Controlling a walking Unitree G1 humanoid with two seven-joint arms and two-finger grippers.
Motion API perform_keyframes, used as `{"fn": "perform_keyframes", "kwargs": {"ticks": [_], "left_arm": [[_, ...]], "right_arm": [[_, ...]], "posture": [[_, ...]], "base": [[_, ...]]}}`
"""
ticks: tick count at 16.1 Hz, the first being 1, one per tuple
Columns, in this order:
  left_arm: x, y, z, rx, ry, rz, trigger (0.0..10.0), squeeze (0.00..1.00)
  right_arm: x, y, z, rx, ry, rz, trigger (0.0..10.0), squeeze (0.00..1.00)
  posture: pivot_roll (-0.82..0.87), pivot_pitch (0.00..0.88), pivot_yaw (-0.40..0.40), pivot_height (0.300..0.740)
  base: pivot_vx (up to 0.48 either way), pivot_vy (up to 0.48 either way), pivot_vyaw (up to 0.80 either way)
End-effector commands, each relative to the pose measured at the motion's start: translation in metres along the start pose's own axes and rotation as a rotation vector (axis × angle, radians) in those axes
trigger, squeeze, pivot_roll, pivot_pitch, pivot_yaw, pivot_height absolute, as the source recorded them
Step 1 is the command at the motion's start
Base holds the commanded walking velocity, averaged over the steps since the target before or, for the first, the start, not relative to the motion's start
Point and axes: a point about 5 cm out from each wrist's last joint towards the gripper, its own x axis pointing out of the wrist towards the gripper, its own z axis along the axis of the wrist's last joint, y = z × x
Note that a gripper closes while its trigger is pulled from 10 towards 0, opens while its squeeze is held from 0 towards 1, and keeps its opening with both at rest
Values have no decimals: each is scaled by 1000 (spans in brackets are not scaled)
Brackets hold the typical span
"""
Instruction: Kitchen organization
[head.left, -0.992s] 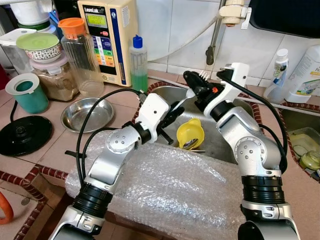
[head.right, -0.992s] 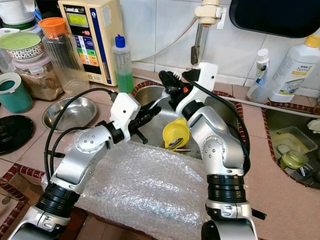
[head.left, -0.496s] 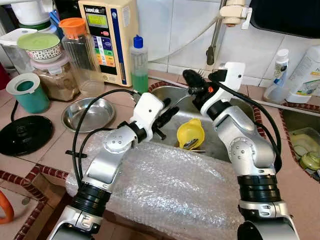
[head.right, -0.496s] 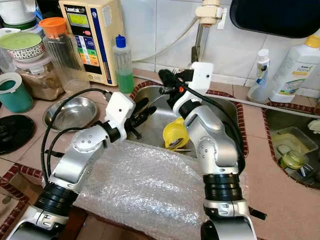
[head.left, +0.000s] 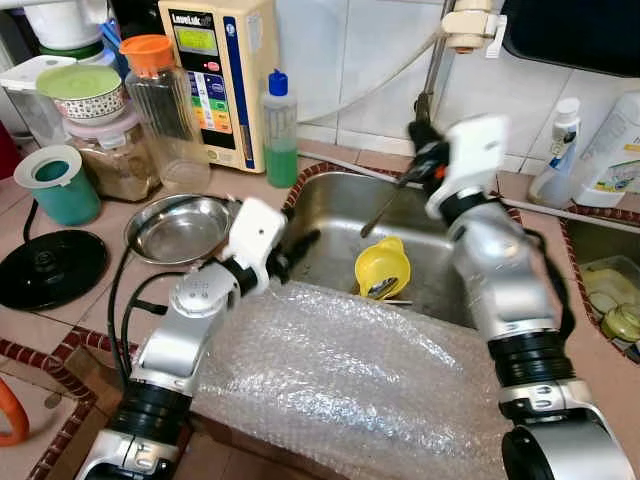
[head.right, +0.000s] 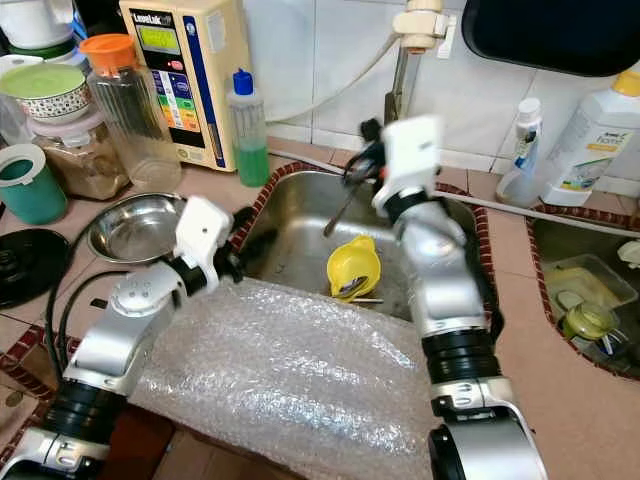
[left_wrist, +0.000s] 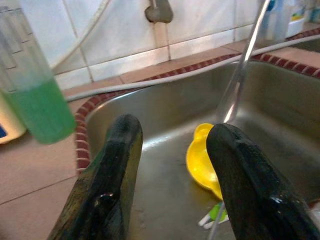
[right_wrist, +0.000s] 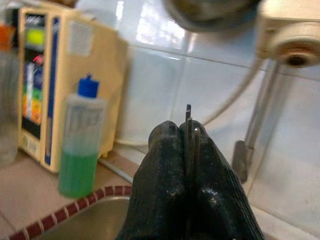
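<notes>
Step in hand, as we judge it: putting cutlery into the yellow cup in the stainless steel sink basin (head.left: 340, 215). Our right claw (head.left: 424, 145) is closed on a thin metal utensil (head.left: 383, 208), raised above the basin near the tap pipe (head.left: 430, 75); the handle slants down toward the yellow plastic cup (head.left: 381, 268) lying on the sink floor. Our left claw (head.left: 300, 247) hangs open and empty at the sink's near-left rim, above the sheet of clear bubble wrap (head.left: 340, 370) spread on the tiled desk (head.left: 100, 300).

Next move, by our estimate: carry the utensil clear of the tap and down to the yellow cup without letting it slip.

Views: the right wrist view shows the utensil's tip (right_wrist: 188, 112) pinched flat between the fingers (right_wrist: 160, 195). The left wrist view shows the parted fingers (left_wrist: 112, 170), the yellow cup, and a green dish-soap bottle (left_wrist: 37, 100).
</notes>
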Motion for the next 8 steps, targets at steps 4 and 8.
{"fn": "perform_keyframes", "kwargs": {"ticks": [4, 8], "left_arm": [[0, -14, 7, -6, 2, -93, 10000, 1000], [-4, -22, 1, -35, 40, -136, 10000, 1000]], "right_arm": [[-2, 14, -21, -307, -9, 121, 0, 0], [-12, 12, -53, -368, 88, 157, 0, 0]], "posture": [[113, 0, 3, 740], [111, 0, 6, 740]], "base": [[0, 0, 0], [0, 0, 0]]}}
